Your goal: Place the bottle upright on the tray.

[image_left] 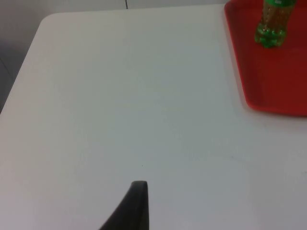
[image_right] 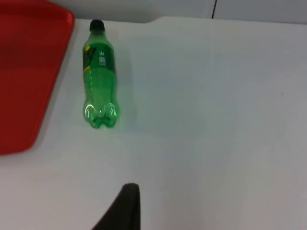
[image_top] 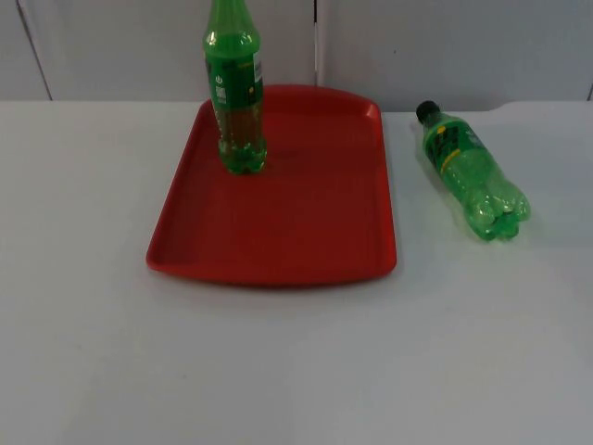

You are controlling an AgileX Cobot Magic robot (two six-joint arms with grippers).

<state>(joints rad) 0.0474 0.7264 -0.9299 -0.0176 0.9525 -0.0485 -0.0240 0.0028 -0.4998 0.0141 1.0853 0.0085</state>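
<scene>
Top view showed one bottle [image_top: 236, 88] upright at the tray's [image_top: 278, 232] far-left corner, another bottle [image_top: 473, 171] lying on the desk [image_top: 278, 371]; both pincers are holding nothing.

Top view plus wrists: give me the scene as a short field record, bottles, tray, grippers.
tray: red tray flat on the white table
standing bottle: green bottle upright on the tray, near its far left corner
lying bottle: second green bottle on its side on the table, right of the tray, apart from it, black cap toward the wall
left gripper: fingertip over bare table left of the tray, holding nothing
right gripper: fingertip over the table, short of the lying bottle
task state: lying bottle not yet placed
</scene>
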